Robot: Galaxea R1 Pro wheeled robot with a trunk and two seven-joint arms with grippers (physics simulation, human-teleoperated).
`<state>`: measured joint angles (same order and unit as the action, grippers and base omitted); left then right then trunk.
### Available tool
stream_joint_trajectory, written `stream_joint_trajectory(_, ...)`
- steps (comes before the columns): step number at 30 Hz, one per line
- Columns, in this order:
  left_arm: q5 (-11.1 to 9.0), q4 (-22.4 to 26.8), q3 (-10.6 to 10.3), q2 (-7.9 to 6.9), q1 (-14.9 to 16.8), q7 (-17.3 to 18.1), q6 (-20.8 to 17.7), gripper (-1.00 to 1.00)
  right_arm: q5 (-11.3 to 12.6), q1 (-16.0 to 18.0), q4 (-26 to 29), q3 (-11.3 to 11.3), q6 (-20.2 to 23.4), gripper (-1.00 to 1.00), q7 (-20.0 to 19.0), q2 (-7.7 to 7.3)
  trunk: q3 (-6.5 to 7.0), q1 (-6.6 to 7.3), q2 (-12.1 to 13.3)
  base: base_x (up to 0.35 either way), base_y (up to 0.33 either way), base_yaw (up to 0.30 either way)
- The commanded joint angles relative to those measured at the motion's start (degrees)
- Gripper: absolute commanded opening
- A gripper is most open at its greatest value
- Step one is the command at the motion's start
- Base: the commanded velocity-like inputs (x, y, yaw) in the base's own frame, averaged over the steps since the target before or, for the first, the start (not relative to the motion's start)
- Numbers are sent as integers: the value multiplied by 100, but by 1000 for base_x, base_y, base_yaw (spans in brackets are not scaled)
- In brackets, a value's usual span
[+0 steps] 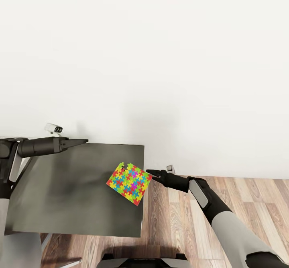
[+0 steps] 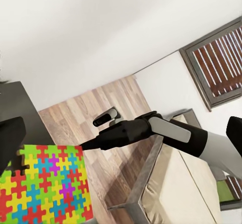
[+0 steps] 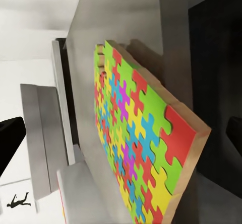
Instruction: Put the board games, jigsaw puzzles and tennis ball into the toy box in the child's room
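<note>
- On the dark grey table (image 1: 72,191), near its right edge: one jigsaw puzzle (image 1: 129,183), flat, turned diamond-wise, one corner overhanging the edge.
- Right arm reaches in low from the right over the wood floor (image 1: 180,224), forearm roughly level.
- Right gripper (image 1: 150,174): tips just beside the puzzle's right corner; contact not resolvable. Fingers spread apart, straddling the panel's edge in the right wrist view.
- Left gripper (image 1: 82,142): over the table's far edge, well apart from the puzzle; jaw state cannot tell.
</note>
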<state>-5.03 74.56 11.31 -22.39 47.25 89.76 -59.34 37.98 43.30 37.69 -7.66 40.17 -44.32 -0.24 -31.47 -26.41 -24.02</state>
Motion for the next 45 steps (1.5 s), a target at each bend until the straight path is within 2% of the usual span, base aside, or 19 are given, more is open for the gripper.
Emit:
stream_joint_trajectory(1,3,-1,0,-2,3,24,-61,100,27,3,2,-4,34,100,2,-3,-26,-25,-51,0,0,0)
stream_joint_trajectory(13,-17,-3,3,-2,3,24,-61,100,26,2,2,-7,34,100,-108,-3,-241,-289,-532,0,0,0)
stream_joint_trajectory(28,-26,-55,28,-26,-5,24,-66,100,26,3,2,-7,34,100,-199,-1,-241,-289,-532,102,0,0)
stream_joint_trajectory(45,-25,-56,29,-2,-4,24,-66,100,17,3,2,-7,34,100,-200,-3,-241,-289,-532,-25,20,0)
